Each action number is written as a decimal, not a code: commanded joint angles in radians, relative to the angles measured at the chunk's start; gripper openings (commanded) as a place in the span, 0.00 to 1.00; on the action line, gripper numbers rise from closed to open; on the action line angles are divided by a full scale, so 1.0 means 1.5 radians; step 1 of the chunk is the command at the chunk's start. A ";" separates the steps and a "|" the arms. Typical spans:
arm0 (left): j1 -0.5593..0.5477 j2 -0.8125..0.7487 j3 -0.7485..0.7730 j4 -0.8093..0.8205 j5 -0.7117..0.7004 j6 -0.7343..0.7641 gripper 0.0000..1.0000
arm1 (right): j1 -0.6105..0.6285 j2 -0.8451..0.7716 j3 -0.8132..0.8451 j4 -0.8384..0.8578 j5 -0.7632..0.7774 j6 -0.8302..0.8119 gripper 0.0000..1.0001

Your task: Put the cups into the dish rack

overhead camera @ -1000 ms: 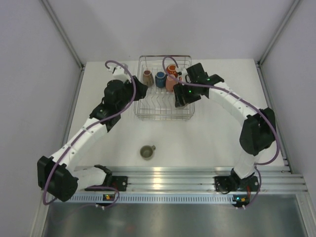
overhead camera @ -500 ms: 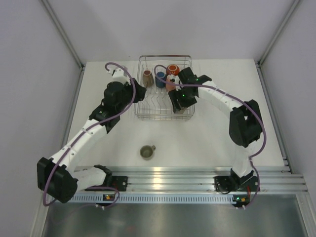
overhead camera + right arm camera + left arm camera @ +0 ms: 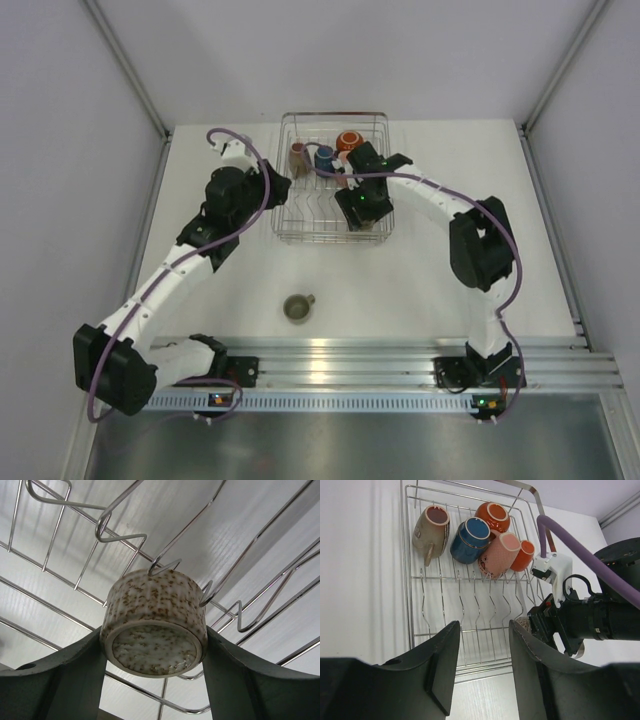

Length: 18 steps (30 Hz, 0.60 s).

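Observation:
The silver wire dish rack (image 3: 330,238) stands at the table's far middle. In the left wrist view the rack (image 3: 410,605) holds a beige cup (image 3: 431,527), a dark blue cup (image 3: 470,534), two orange cups (image 3: 492,514) and a pink cup (image 3: 501,552) at its far end. My right gripper (image 3: 152,652) is shut on a speckled beige cup (image 3: 152,625), base toward the camera, down among the rack's prongs (image 3: 165,565). It is in the rack's near right part (image 3: 360,210). My left gripper (image 3: 482,647) is open and empty at the middle of the rack's left side. An olive cup (image 3: 297,307) stands on the table.
The right arm's cable and wrist (image 3: 580,620) reach over the rack's right side. The aluminium rail (image 3: 340,365) runs along the near edge, and grey walls close the sides.
My right gripper has moved down into the rack with the speckled cup, its elbow swinging inward. The left arm has barely moved.

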 commanded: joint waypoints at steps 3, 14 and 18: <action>0.006 -0.028 -0.001 0.010 0.007 0.009 0.49 | 0.016 0.009 0.031 -0.037 0.031 -0.009 0.00; 0.007 -0.033 0.001 0.005 0.005 0.011 0.52 | 0.017 0.013 0.029 -0.057 0.036 -0.009 0.41; 0.007 -0.034 0.000 0.002 0.002 0.012 0.53 | 0.020 0.008 0.028 -0.058 0.043 -0.015 0.74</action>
